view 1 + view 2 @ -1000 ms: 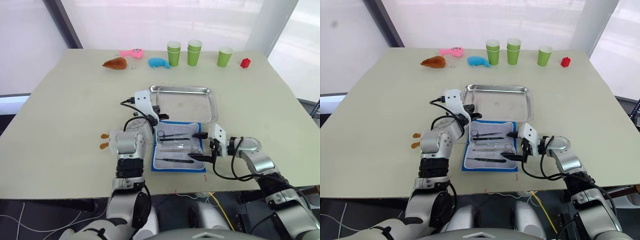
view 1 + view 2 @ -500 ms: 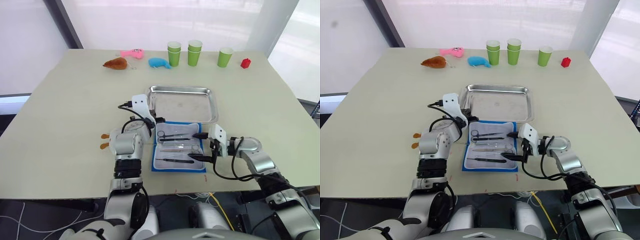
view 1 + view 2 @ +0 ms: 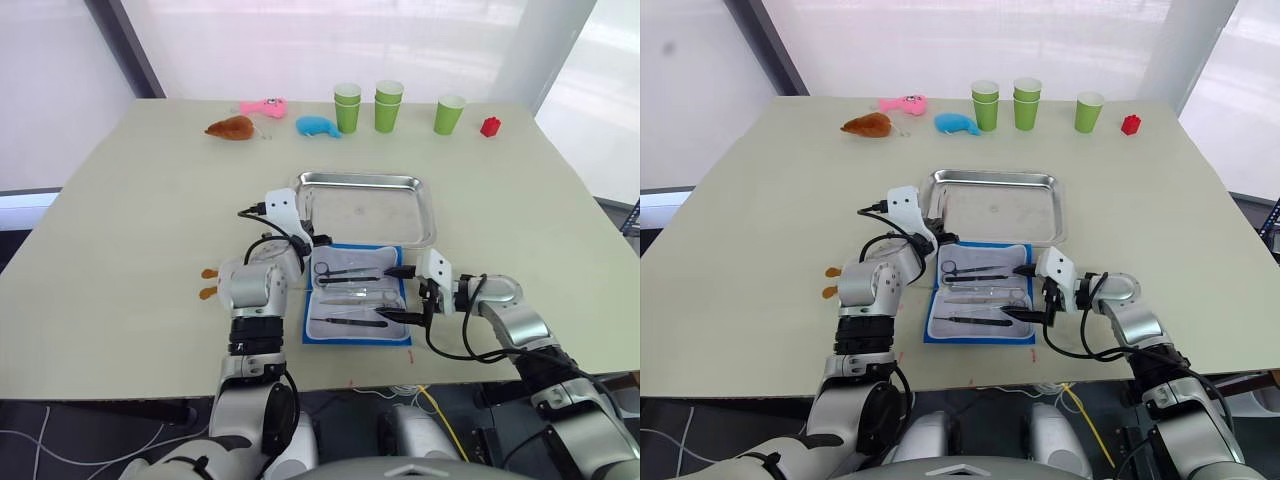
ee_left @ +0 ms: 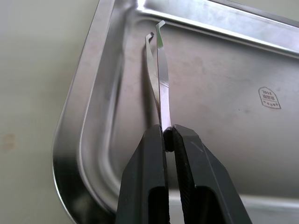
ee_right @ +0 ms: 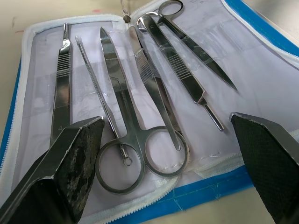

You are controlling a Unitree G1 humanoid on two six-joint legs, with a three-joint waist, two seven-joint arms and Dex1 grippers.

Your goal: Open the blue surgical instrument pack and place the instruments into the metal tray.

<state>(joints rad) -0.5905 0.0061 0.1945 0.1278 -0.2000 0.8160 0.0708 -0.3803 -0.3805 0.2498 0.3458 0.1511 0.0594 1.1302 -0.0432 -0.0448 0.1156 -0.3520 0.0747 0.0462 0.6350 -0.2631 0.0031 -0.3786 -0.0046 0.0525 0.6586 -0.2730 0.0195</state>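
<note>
The blue surgical instrument pack [image 3: 357, 337] lies open and flat on the table, just in front of the metal tray [image 3: 366, 180]. Several silver instruments sit in its whitish lining, among them ring-handled scissors [image 5: 133, 122] and a dark-handled tool [image 3: 350, 321]. My left gripper [image 4: 168, 135] is shut on silver tweezers [image 4: 159, 88], whose tips hang over the tray near its far-left corner. My right gripper [image 3: 399, 292] is open at the pack's right edge, its fingers [image 5: 60, 163] spread wide on either side of the scissor handles.
Along the table's far edge stand green cups [image 3: 388, 105], a red block [image 3: 490, 126], a blue plush toy [image 3: 318, 125], a pink toy [image 3: 264, 105] and a brown toy [image 3: 231, 127]. Two small orange pieces [image 3: 208, 282] lie left of my left arm.
My left wrist has shifted slightly toward me and to the left, still holding the tweezers. The right arm and the pack have not moved.
</note>
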